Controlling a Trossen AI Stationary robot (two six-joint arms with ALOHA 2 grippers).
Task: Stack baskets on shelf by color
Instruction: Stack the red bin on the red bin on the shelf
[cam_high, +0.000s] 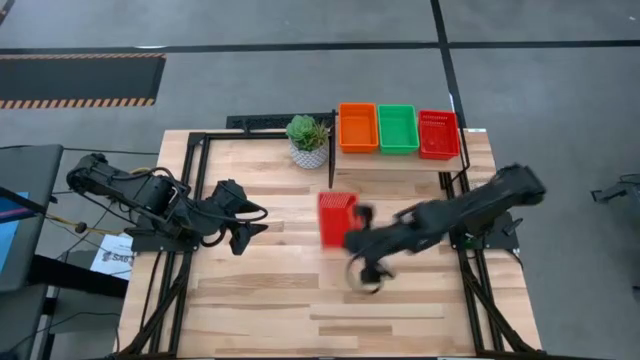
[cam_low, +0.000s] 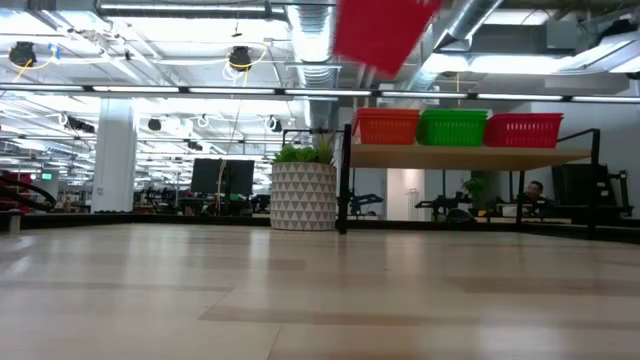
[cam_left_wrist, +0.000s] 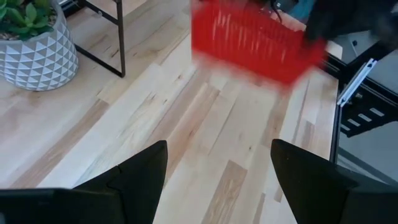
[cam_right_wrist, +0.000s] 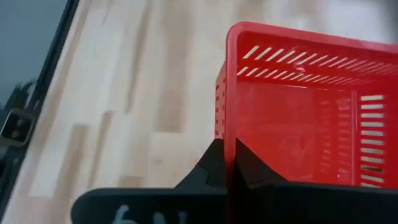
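baskets sit in three spots on the shelf (cam_high: 400, 160) at the upper right of the high view: we see an orange basket (cam_high: 357, 127) on its left end, a green basket (cam_high: 397, 128) in the middle and a red basket (cam_high: 438, 134) on its right end, side by side. whether any of these is a stack of several we cannot tell.

near the centre of the high view our right gripper (cam_high: 350, 238) holds a second red one, the held basket (cam_high: 336, 217), up off the table (cam_high: 260, 300). in the right wrist view our fingers (cam_right_wrist: 214, 165) are pinched narrow on its rim, one on each side of the wall. in the low view the held basket (cam_low: 383, 32) hangs tilted at the top of the frame, above the level of the shelf and left of its middle.

our left gripper (cam_high: 250, 222) waits at centre left of the high view, over the table, spread wide and carrying nothing. a plant (cam_high: 308, 140) in a white pot stands on the table just left of the shelf.
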